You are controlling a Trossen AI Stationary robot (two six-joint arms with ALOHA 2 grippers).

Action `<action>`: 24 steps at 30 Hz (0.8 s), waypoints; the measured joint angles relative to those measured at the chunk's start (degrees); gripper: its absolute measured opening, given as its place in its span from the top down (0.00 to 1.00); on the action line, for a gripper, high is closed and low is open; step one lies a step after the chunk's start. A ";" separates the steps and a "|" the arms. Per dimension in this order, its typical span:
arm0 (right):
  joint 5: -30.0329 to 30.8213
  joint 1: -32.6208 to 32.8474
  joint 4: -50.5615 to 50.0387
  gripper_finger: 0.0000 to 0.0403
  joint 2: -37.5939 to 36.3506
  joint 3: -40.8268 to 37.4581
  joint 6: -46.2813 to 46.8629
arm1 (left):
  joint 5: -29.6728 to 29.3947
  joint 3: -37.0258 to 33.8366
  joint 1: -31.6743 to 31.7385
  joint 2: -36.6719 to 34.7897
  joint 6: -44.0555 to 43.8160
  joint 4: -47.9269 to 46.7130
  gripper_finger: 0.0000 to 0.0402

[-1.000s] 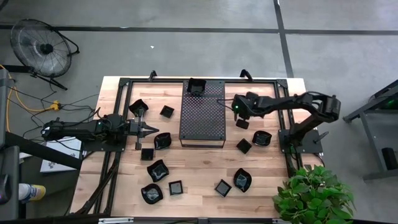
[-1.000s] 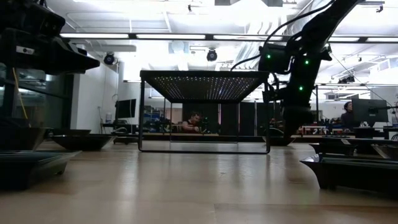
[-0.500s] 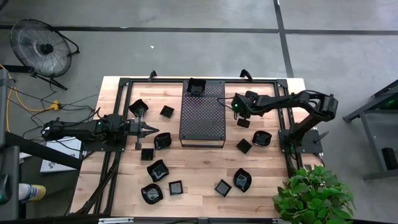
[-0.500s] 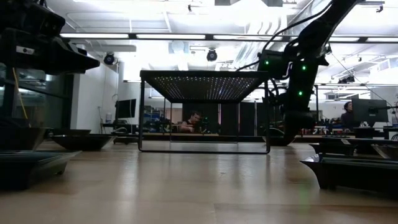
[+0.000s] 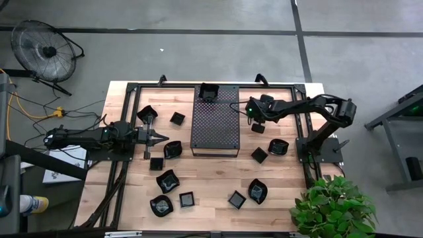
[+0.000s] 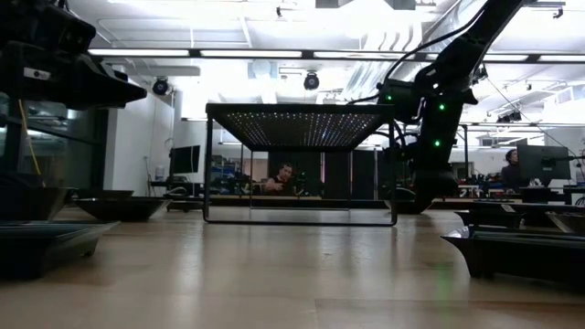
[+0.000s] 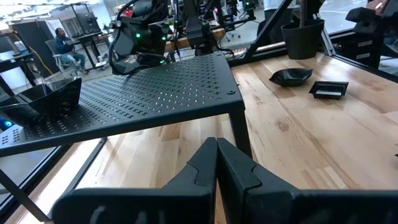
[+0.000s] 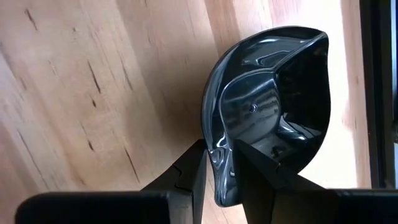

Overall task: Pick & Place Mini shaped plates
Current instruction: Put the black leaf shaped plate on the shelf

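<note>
Right gripper (image 8: 217,163) straddling rim of a glossy black wavy-edged mini plate (image 8: 267,106), resting on bare wooden table (image 8: 93,81) beside the perforated black metal tray (image 5: 215,119). Left gripper (image 7: 216,163) pressed together, facing that tray's edge, open wood beyond.

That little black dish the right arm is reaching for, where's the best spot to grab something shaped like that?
By the rim. The right gripper is about to do so: its fingers straddle the thin upturned edge of the glossy dish, one inside the bowl and one outside. The wall is thin enough to fit between the fingers, while the whole dish looks too wide, so coming at the edge from above probably works best.
</note>
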 joint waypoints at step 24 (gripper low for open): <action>1.19 1.09 -2.68 1.00 -0.38 0.09 3.17 | 0.00 0.00 0.01 0.01 0.00 0.00 1.00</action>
